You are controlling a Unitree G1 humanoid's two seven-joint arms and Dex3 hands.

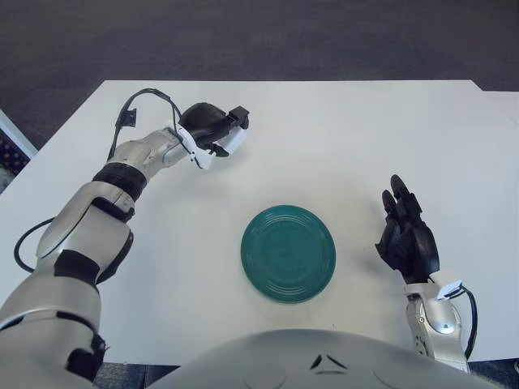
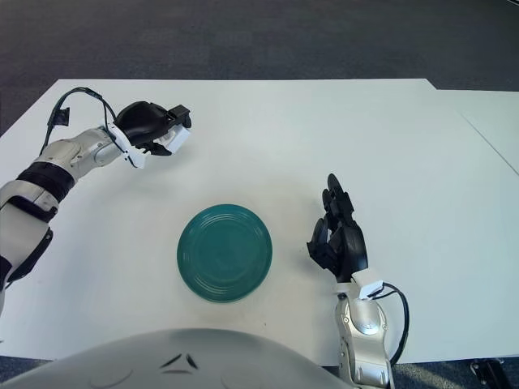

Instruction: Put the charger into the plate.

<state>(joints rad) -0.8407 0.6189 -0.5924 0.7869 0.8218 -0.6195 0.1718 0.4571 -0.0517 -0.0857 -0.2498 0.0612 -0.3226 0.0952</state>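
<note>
White table [image 1: 324,138]: broad, pale top, bearing all items below; dark carpet [image 1: 259,36] beyond its far edge.

Green plate [image 1: 288,253]: round, ridged in concentric rings, nothing on it; lies flat near the table's near edge, roughly midway between the two arms.

White charger [image 1: 233,142]: small, blocky, white body; well apart from the plate, beyond it and to its left; clasped in the left hand, only its outer end showing past the dark fingers; whether it touches the table cannot be told.

Left hand [image 1: 212,130]: black, on a silver forearm reaching out from the left; fingers curled around the charger, grasping it; a thin black cable [image 1: 146,101] loops above the wrist, farther from the plate than the hand.

Right hand [image 1: 407,235]: black, idle, showing just to the right of the plate; fingers extended and loosely together, pointing away from the body, holding nothing; a white wrist fitting and short black cable behind it.
</note>
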